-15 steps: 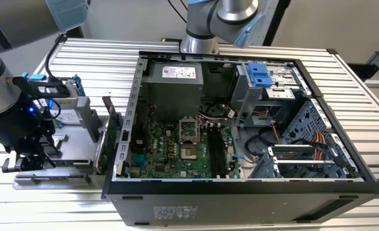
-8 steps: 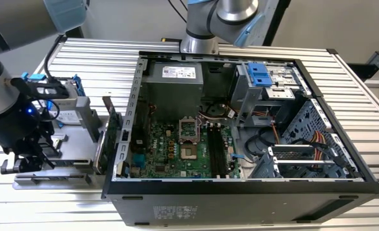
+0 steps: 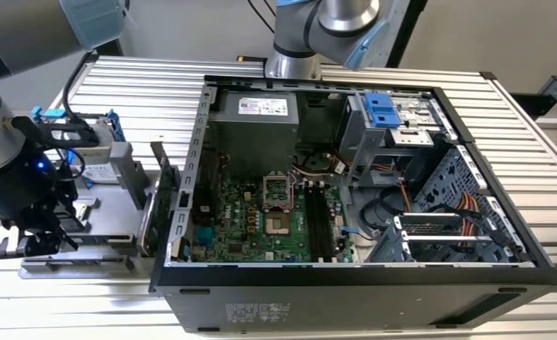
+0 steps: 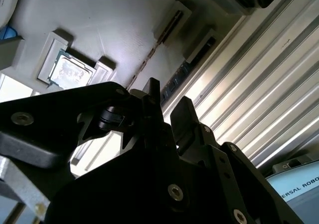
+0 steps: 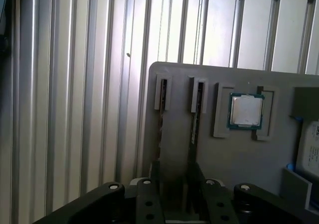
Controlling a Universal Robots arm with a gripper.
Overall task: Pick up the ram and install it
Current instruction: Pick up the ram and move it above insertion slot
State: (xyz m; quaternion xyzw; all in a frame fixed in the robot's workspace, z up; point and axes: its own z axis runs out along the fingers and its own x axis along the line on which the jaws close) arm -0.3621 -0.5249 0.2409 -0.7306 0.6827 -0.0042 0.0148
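Two matt-black fingers (image 4: 185, 115) of the arm's black metal pincer (image 4: 167, 103) stood fully open with a gap between them, clamped on nothing, low over a flat grey plastic tray (image 5: 175, 73) of parts. Running toward that gap in the second wrist view was the ram (image 4: 175, 78), a long, thin blue circuit-board stick standing on edge in a slot near the tray's border. Whether either finger touched it could not be told. One neighbouring slot held a second thin board (image 4: 149, 55) on edge, and beyond it a small square silver processor chip (image 5: 245, 109) lay in its own recess. The tray rested on a ribbed aluminium table (image 5: 75, 84). In the exterior view the pincer hung over the tray at the exterior view's left of an open black computer case (image 3: 354, 287). It was well apart from the green motherboard (image 3: 245, 230) inside, whose long black memory slots (image 3: 318, 223) looked unfilled. The task was therefore judged to be at its start: pincer at the ram, ram not yet lifted, installation wholly left. A white label (image 3: 262, 106) on the grey power-supply box (image 3: 255, 138) bore print too small to tell. A pale panel (image 4: 299, 184) carried cut-off lettering, not quoted.
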